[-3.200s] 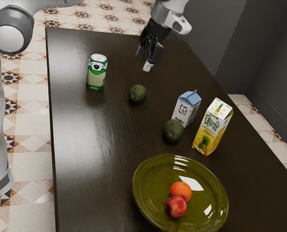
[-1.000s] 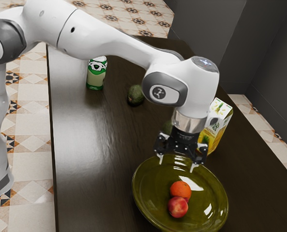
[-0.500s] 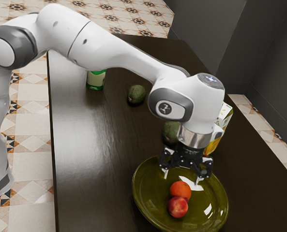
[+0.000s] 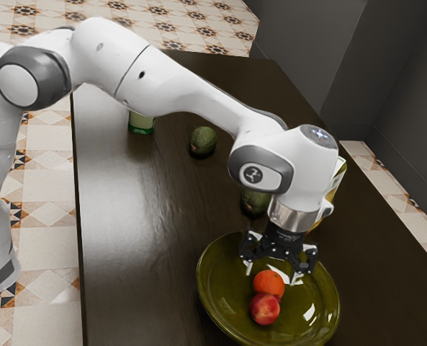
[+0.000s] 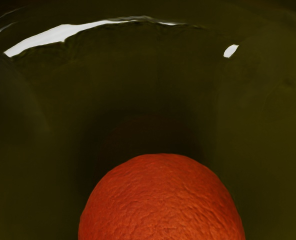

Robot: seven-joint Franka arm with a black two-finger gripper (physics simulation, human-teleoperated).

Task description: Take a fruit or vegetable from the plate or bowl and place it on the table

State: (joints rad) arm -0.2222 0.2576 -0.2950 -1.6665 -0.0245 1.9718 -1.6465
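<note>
Orange (image 4: 268, 282): on the olive-green plate (image 4: 224, 292), touching the peach (image 4: 264, 309) in the exterior view. You see a near-round outline; no long axis can be read from it, and you cannot tell which way its stem end points. In the wrist view, pebbled skin, rounded top of the outline, dark shading on the plate beside it.

Gripper (image 4: 271, 274): low over the plate, just beside the orange, pointing down. Its two fingers stand wide apart, gripping nothing.

Outward from the plate: one avocado (image 4: 254, 202) near the rim, partly behind your arm's hand; a second avocado (image 4: 203, 141) farther off, toward the green can (image 4: 142, 123), whose upper part is hidden by the arm. A juice carton (image 4: 339, 176) stands mostly hidden behind the hand. All rest on the dark table (image 4: 137, 238).
</note>
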